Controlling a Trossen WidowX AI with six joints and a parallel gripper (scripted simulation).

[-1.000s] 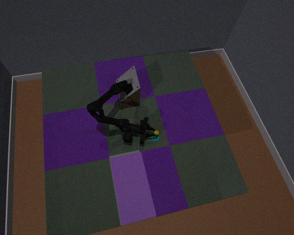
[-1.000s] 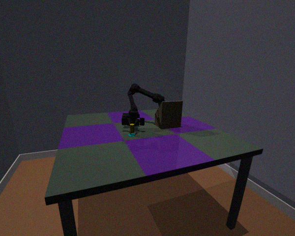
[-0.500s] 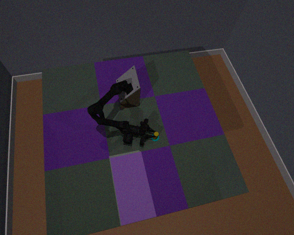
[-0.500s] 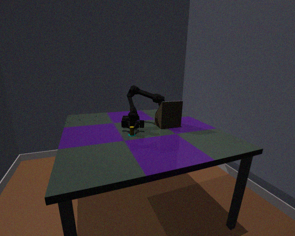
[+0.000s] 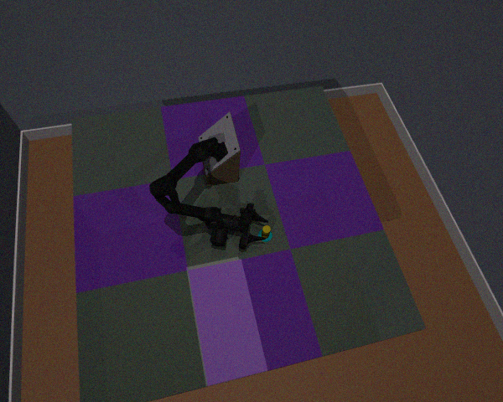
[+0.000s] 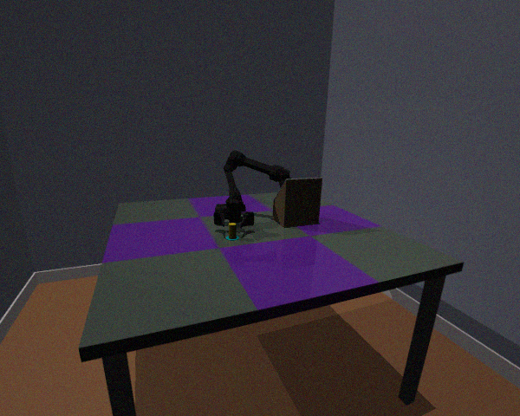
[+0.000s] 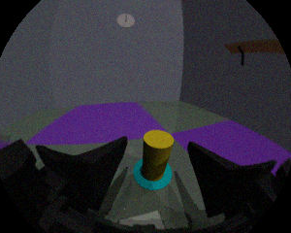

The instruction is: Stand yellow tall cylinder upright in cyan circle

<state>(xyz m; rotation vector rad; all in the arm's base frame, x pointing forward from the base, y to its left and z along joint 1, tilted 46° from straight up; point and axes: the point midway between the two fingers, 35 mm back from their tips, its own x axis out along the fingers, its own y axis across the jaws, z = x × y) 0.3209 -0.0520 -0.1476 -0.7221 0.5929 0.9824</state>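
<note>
The yellow tall cylinder (image 5: 266, 229) (image 6: 231, 229) (image 7: 157, 153) stands upright on the cyan circle (image 5: 260, 234) (image 6: 227, 237) (image 7: 144, 182), on the green middle square of the table. My gripper (image 5: 255, 226) (image 6: 233, 228) (image 7: 157, 143) is low over the table with its fingers wide apart on either side of the cylinder. In the wrist view there is a clear gap between each finger and the cylinder. The gripper is open and holds nothing.
The checkered green and purple table top (image 5: 126, 234) (image 6: 171, 286) carries a brown wedge-shaped stand (image 5: 223, 166) (image 6: 298, 201) where the arm is mounted, behind the cylinder. Walls close the room at the back and right.
</note>
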